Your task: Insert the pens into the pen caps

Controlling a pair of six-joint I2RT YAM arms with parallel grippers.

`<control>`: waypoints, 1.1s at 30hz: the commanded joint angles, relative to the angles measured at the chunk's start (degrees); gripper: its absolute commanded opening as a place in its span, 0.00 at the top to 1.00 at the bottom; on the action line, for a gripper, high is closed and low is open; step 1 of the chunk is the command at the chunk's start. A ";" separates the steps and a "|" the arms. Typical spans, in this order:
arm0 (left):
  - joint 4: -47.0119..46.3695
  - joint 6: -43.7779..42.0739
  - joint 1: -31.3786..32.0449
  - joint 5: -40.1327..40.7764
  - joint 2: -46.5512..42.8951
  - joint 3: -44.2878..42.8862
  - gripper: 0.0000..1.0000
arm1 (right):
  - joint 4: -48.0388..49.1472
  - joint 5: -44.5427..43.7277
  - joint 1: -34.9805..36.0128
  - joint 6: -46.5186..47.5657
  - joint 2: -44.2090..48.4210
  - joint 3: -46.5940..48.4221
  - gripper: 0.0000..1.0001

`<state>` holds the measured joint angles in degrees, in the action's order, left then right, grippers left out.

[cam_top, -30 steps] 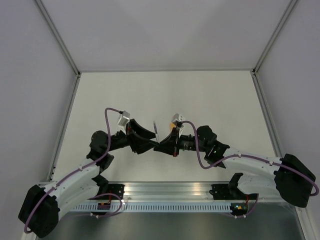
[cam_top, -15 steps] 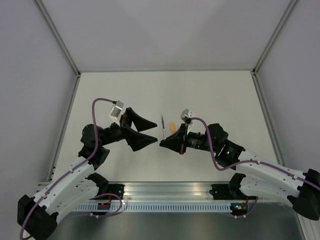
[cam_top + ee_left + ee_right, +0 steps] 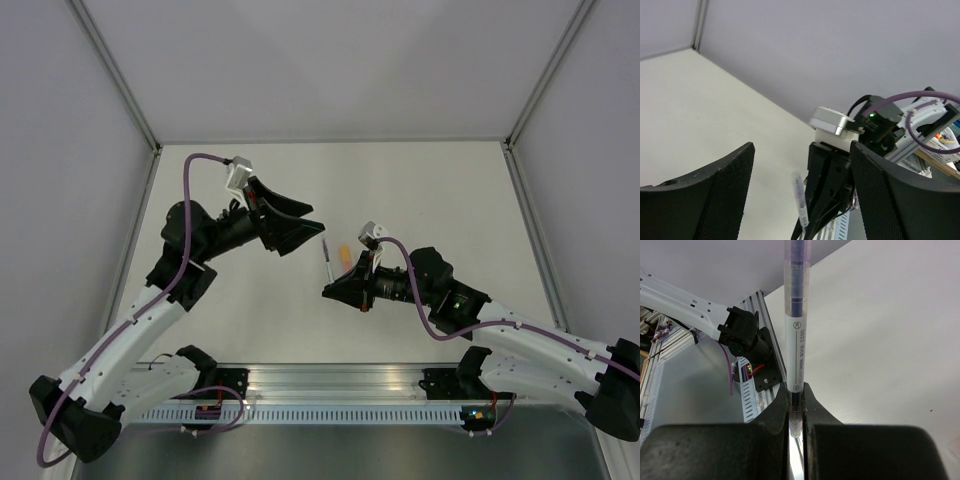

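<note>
Where the pen and grippers go out of sight

In the right wrist view the pen (image 3: 796,340) runs off the top edge, its lower end buried between the fingers of the right gripper (image 3: 795,392). From above, an orange stub (image 3: 343,256) nearby is too small to identify. The left gripper (image 3: 801,150) has its fingers (image 3: 715,195) cut off by the bottom edge.

Top camera: we look down from above and behind the arm bases (image 3: 215,385), far enough back to hold the whole table (image 3: 430,190). Left wrist camera: we face across the table between the left fingers (image 3: 715,195) toward the right gripper (image 3: 805,225). Right wrist camera: we sit very close, sighting along the pen (image 3: 797,340). All three views share that pen.
</note>
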<state>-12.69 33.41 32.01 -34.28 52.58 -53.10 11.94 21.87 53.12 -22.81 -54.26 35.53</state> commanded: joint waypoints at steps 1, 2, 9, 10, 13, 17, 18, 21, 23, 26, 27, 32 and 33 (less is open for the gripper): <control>4.87 -0.63 0.07 1.42 3.40 -2.09 0.23 | 0.89 0.02 0.14 0.48 0.47 1.74 1.00; 4.17 -0.19 0.07 0.72 3.93 -2.18 0.26 | 0.89 -0.16 0.23 0.48 0.30 1.74 1.00; 1.44 1.31 0.16 -1.31 4.73 -1.30 0.46 | 1.24 -0.68 0.14 0.31 0.12 1.56 1.00; 1.09 1.31 0.07 -1.40 4.55 -0.78 0.51 | 1.24 -0.69 0.14 0.13 0.12 1.56 1.00; -0.05 1.83 0.16 -2.54 4.29 0.62 0.55 | 1.33 -0.77 0.14 0.04 -0.23 1.74 1.00; -2.51 3.24 0.16 -4.65 3.68 2.99 0.57 | 1.33 -1.04 0.14 0.04 -0.23 1.65 1.00; -2.87 3.33 0.07 -4.91 3.59 3.44 0.57 | 1.33 -1.39 0.14 0.04 -0.32 1.65 1.00; -4.27 3.86 0.16 -5.70 3.50 4.67 0.58 | 1.33 -1.56 0.14 0.04 -0.41 1.65 1.00; -5.32 4.73 0.07 -6.76 3.50 5.55 0.59 | 1.41 -1.57 0.23 -0.13 -0.50 1.65 1.00; -7.70 5.79 0.16 -7.46 3.32 6.61 0.61 | 1.59 -1.65 0.23 -0.13 -0.76 1.65 1.00; -8.05 5.88 0.16 -7.64 3.32 6.69 0.61 | 1.68 -1.83 0.14 -0.13 -0.85 1.65 1.00; -8.49 5.88 0.16 -8.08 3.15 7.66 0.66 | 1.85 -2.00 0.14 -0.31 -0.94 1.65 1.00; -8.58 5.88 0.16 -8.17 3.15 7.92 0.66 | 1.94 -2.09 0.14 -0.39 -0.94 1.65 1.00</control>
<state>-18.15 37.74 32.01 -40.64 56.77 -45.87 11.60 20.56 53.15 -22.87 -55.20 35.53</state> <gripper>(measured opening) 0.343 0.055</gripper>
